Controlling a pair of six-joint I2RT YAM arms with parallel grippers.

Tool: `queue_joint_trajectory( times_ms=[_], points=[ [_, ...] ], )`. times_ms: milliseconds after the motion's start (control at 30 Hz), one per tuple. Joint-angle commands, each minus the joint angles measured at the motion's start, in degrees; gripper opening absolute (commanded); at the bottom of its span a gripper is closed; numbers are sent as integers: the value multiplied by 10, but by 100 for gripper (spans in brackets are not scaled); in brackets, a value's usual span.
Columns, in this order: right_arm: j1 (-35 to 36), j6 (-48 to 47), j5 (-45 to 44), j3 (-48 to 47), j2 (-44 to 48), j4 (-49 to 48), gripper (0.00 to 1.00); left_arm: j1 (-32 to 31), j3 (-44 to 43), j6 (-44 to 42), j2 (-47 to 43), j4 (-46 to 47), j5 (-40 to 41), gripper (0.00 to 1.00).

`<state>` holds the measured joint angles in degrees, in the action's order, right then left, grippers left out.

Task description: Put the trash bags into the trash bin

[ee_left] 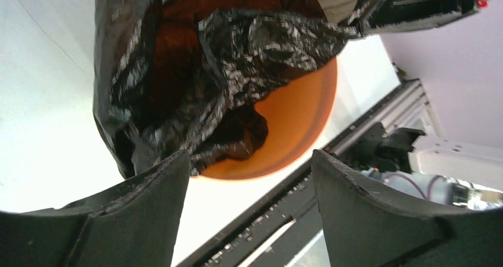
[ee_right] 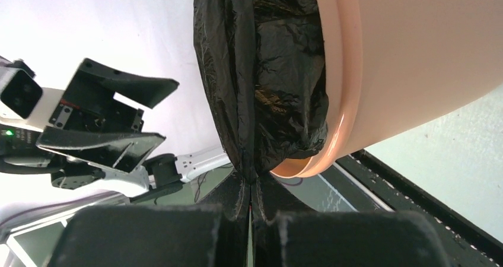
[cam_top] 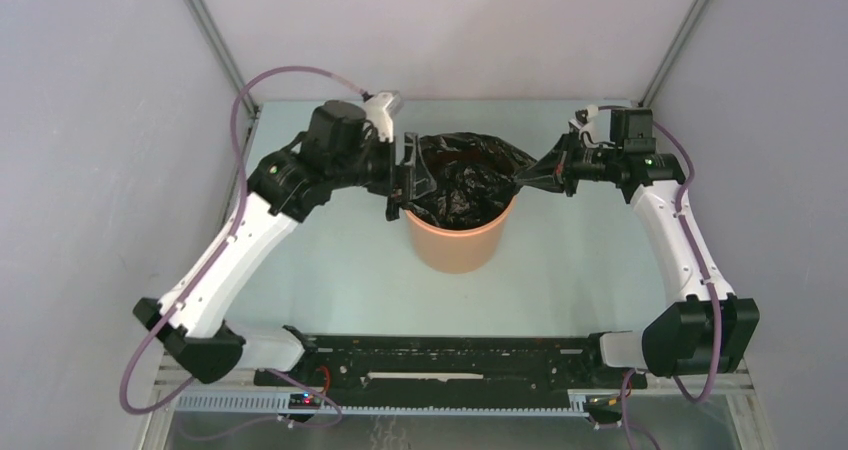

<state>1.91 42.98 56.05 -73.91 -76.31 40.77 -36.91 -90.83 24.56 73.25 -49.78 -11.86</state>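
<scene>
The orange trash bin [cam_top: 455,242] stands upright mid-table. The glossy black trash bag [cam_top: 465,178] sits bunched in its mouth and bulges above the rim. My right gripper [cam_top: 553,174] is shut on a corner of the bag and holds it stretched out past the bin's right rim. The right wrist view shows the closed gripper [ee_right: 250,184] pinching the bag [ee_right: 267,71] beside the bin's wall [ee_right: 415,59]. My left gripper [cam_top: 405,182] is open at the bin's left rim. In the left wrist view the gripper [ee_left: 249,160] is wide open with the bag [ee_left: 178,71] and bin interior [ee_left: 296,118] beyond.
A black rail [cam_top: 450,360] runs along the near table edge between the arm bases. Grey walls with metal corner posts [cam_top: 215,40] close in the back and sides. The left gripper also shows in the right wrist view [ee_right: 107,118].
</scene>
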Motion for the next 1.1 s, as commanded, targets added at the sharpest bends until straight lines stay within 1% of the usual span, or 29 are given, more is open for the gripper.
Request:
queue_joint_trajectory(
  times_ms=[0, 67, 133, 200, 300, 400, 533, 567, 700, 733, 767, 867, 900, 1000, 1067],
  points=[
    [-5, -16, 37, -1, 7, -19, 0, -20, -83, -73, 59, -37, 83, 78],
    [-5, -15, 37, -1, 9, -19, 0, -20, -100, -83, 86, -33, 80, 75],
    [-6, -13, 39, -2, 10, -19, 0, -21, -129, -92, 120, -47, 76, 70],
    [-8, -12, 42, -1, 11, -20, 0, -22, -149, -94, 149, -54, 52, 66],
    [-12, -15, 43, -2, 12, -17, 0, -30, -149, -92, 168, -44, 31, 65],
    [-14, -18, 43, -2, 10, -13, 0, -36, -152, -93, 186, -44, 32, 63],
    [-15, -18, 44, -1, 10, -13, 0, -37, -150, -93, 200, -54, 48, 55],
    [-15, -18, 43, -2, 10, -13, 0, -37, -146, -92, 199, -55, 53, 52],
    [-15, -21, 39, -2, 10, -11, 0, -38, -138, -86, 189, -51, 54, 33],
    [-15, -22, 39, -1, 9, -10, 0, -39, -133, -85, 185, -47, 52, 30],
    [-15, -23, 37, -1, 9, -8, 0, -41, -129, -84, 180, -44, 54, 24],
    [-15, -20, 42, -1, 7, -2, 0, -46, -119, -88, 160, -43, 68, 4],
    [-15, -19, 42, -2, 8, 4, 0, -47, -112, -89, 151, -42, 70, 1],
    [-15, -39, 31, -2, 12, 24, 0, -48, -78, -91, 113, -30, 55, 0],
    [-30, -59, 16, -2, 10, 52, 0, -50, -46, -83, 83, -15, 34, 0]
  ],
)
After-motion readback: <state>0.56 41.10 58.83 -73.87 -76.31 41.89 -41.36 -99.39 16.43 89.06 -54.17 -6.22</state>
